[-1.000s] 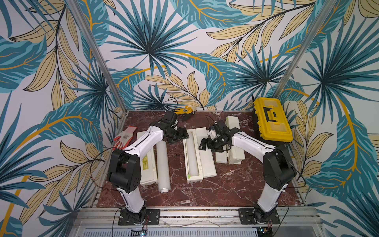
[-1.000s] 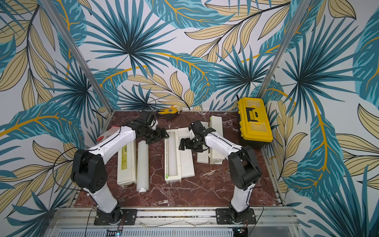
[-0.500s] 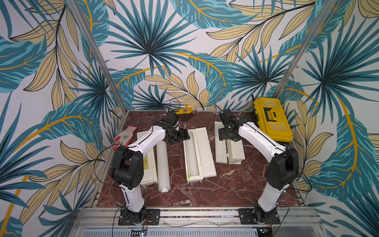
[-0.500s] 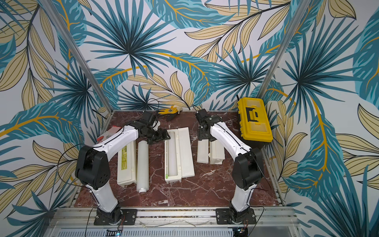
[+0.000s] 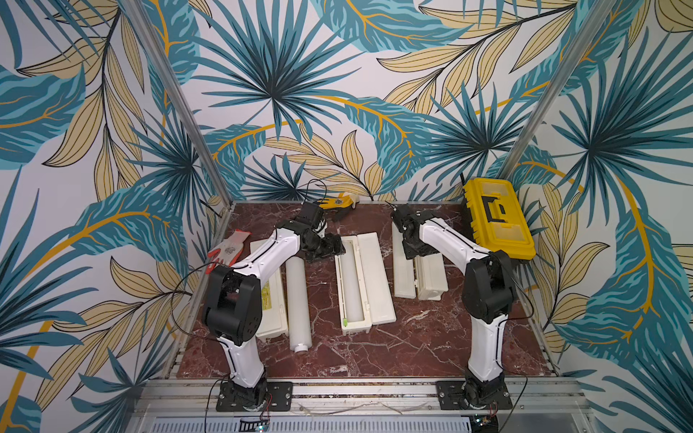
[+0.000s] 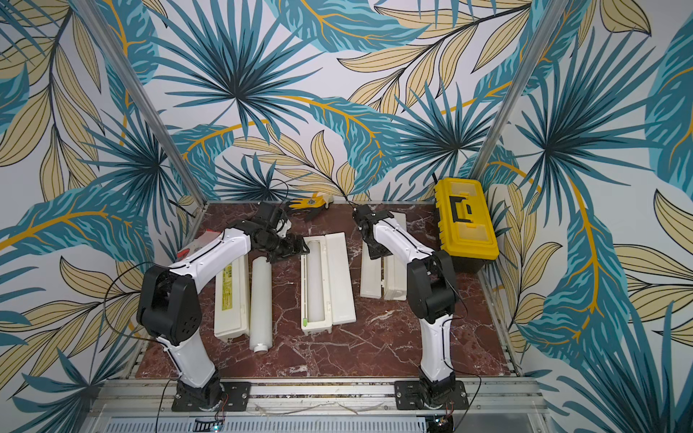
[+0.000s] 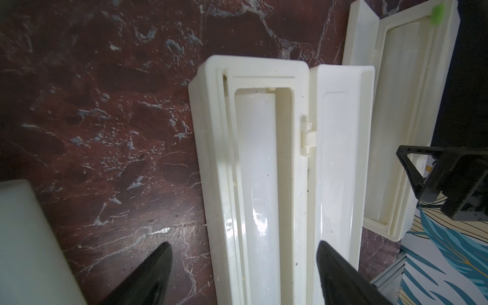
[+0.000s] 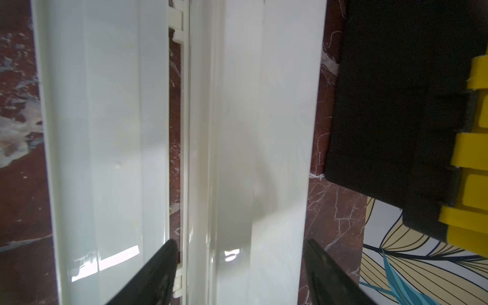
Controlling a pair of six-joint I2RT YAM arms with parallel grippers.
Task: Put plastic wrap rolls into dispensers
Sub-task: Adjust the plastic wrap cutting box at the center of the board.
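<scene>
Roll (image 5: pixel 298 300) lies loose on the worktop (image 5: pixel 412 337); a second roll (image 7: pixel 258 158) fills the open middle dispenser (image 5: pixel 356 328). Left pincer (image 7: pixel 243 244) gapes empty over it, right pincer (image 8: pixel 240 240) is over the right dispenser (image 5: pixel 431 285), whether gripping it or not cannot be told. Best to swing lids shut evenly.

A robot lab cell: leaf-print walls (image 5: pixel 262 93), marble-look tabletop (image 5: pixel 412 337), two arms (image 5: pixel 270 255) bolted to aluminium rail (image 5: pixel 356 391).

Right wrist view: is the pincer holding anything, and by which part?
Cannot be told. The right pincer straddles one half of the open dispenser near its end, but a firm grip is not visible.
</scene>
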